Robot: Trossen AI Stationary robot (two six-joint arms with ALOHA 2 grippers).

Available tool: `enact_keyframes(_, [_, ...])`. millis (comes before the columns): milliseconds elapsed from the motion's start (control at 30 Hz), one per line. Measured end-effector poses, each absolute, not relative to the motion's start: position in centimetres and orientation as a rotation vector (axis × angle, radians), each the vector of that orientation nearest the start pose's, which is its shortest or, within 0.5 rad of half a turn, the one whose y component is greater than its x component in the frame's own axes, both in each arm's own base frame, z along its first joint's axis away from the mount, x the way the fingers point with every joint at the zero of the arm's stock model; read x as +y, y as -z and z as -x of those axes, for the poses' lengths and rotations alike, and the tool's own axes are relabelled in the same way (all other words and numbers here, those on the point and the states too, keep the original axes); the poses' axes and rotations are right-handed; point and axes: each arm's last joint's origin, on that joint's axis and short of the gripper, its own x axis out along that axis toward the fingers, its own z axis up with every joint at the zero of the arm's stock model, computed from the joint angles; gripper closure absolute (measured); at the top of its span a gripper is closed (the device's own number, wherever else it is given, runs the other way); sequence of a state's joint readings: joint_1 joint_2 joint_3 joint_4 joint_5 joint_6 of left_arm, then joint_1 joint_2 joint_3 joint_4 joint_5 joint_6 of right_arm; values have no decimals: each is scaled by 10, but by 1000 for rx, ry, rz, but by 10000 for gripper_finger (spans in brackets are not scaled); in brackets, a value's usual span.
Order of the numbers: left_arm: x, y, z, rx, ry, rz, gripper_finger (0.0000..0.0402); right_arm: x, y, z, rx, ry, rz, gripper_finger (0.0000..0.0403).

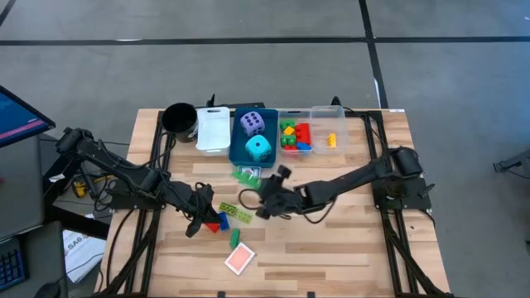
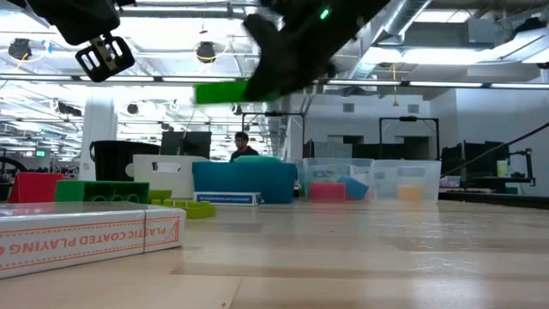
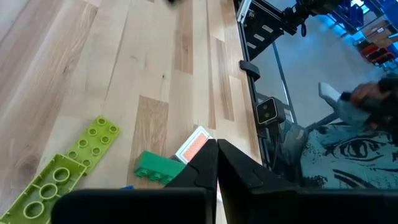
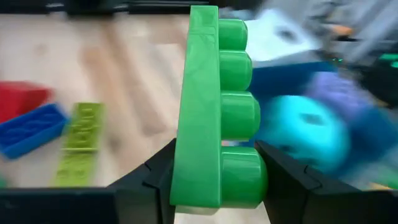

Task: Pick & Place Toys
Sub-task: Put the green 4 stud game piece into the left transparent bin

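My right gripper [image 4: 217,186] is shut on a green four-stud brick [image 4: 211,106], which hangs high over the table's middle [image 2: 225,91], in front of the blue bin [image 1: 240,147]. That bin holds a purple die [image 1: 252,124] and a cyan die [image 1: 258,149]. My left gripper [image 3: 216,165] is shut and holds nothing. It hovers [image 1: 199,217] over loose toys lying flat on the table: lime plates [image 1: 236,213], a red brick [image 1: 214,225], a blue brick [image 1: 224,219], a green brick [image 3: 158,168] and a red-backed card pack [image 1: 240,259]. My right gripper pinches the green brick at its near end [image 4: 214,180] between its two fingers. One finger lies on the smooth back, the other on the studded face. The brick's length runs straight out ahead of the fingers. It is lifted clear of the table and nearly level [image 2: 225,91].
Along the far edge stand a black cup [image 1: 178,118], a white bin [image 1: 213,128], the blue bin and two clear bins [image 1: 294,116] [image 1: 329,120] with small bricks. A small card box [image 2: 227,199] lies before the blue bin. A person shows in the room behind [image 2: 242,146].
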State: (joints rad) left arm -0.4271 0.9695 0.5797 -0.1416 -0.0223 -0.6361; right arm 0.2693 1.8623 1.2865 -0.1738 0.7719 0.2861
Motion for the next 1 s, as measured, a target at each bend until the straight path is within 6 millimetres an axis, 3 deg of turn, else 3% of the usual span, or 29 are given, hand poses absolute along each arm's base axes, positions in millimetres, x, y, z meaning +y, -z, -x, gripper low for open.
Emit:
enact_keyframes(167, [-84,-235,-185,624,215,494,402,77,-242,-356,604,755,104,236])
enact_keyframes(300, [-84,-235,-186,624,215,494,402,59,-253,-332,637,911,79,236])
enact_keyframes(500, [-84,-235,-186,624,215,494,402,20,-254,-322,672,1084,20,236])
enact_keyframes(767, [-84,-235,-185,624,215,494,402,-34,-226,-340,767,1191,-11,236])
enact_keyframes(1000, [-84,-231,-185,619,217,496,402,-65,-191,-348,874,1258,-33,236])
